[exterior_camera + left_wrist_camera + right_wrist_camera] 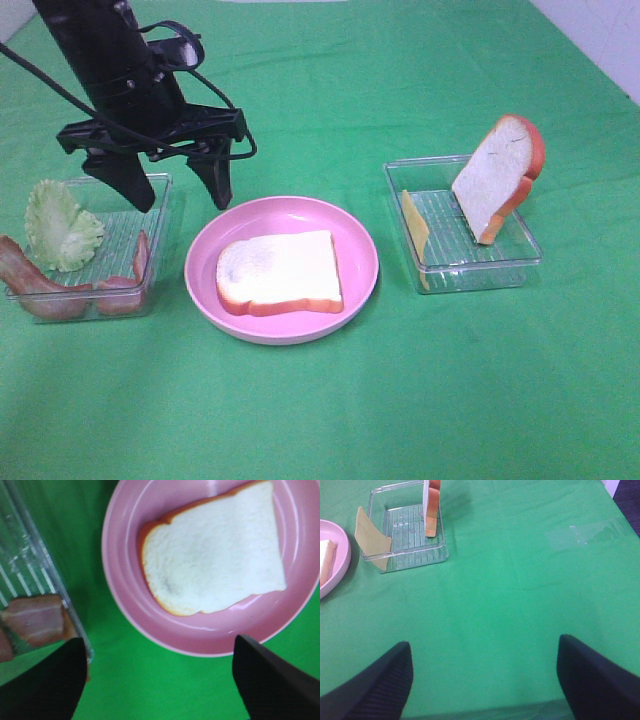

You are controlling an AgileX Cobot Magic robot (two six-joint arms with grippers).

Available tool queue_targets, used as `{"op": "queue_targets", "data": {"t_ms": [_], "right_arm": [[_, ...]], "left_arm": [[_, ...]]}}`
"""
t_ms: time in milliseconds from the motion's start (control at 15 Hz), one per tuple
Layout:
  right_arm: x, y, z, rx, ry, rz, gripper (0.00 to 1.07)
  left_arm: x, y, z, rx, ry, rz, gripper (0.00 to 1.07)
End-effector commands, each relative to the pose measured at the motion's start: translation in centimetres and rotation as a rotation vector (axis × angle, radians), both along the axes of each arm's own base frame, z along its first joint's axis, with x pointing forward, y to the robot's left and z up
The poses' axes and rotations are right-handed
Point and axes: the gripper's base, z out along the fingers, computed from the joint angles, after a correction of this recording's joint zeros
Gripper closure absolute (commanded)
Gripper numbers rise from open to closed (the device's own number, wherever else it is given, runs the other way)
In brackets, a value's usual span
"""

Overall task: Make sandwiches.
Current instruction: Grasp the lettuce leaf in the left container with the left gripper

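No sandwiches are in view. One white bread slice (280,272) with an orange-brown crust lies flat on the pink plate (205,262). My left gripper (181,200) hangs open and empty above the gap between the plate and the left tray (160,185). In the left wrist view its fingers (45,685) straddle green cloth near the plate's rim (125,605), with the bread slice (215,565) beyond them. My right gripper (485,680) is open over bare green cloth with nothing between its fingers; the exterior view does not show it.
The left tray holds a lettuce leaf (62,225) and bacon strips (30,285). The right clear tray (520,262) holds a yellow cheese slice (415,230) and a second bread slice (497,178) leaning upright. A green cloth covers the table.
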Motion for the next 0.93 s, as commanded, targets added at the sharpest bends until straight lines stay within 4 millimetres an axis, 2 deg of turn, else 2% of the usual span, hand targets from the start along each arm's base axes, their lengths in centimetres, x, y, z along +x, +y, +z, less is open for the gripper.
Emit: {"op": "queue_targets", "data": {"t_ms": [67,267,600,733,800,933], "right_arm": [[-0.4,0.0,-0.1,-0.004,-0.033,0.004,0.31],[-0.4,0.0,-0.1,-0.004,-0.033,0.004,0.31],[-0.4,0.0,-0.1,-0.004,-0.033,0.004,0.31],[-0.4,0.0,-0.1,-0.004,-0.033,0.004,0.31],[-0.4,0.0,-0.1,-0.004,-0.033,0.004,0.31],[-0.4,0.0,-0.1,-0.004,-0.033,0.004,0.31]], "left_arm": [[-1.1,1.2,1.6,0.114,0.025,-0.034,0.31],[-1.4,2.7,2.5,0.265,0.02,-0.027,0.31],[-0.5,5.7,2.5,0.284,0.035,0.046,0.31],[0.2,8.2,2.5,0.283,0.044,0.099,0.31],[0.8,10.7,2.5,0.283,0.051,0.142,0.31],[1.0,12.4,2.5,0.285,0.054,0.146,0.31]]}}
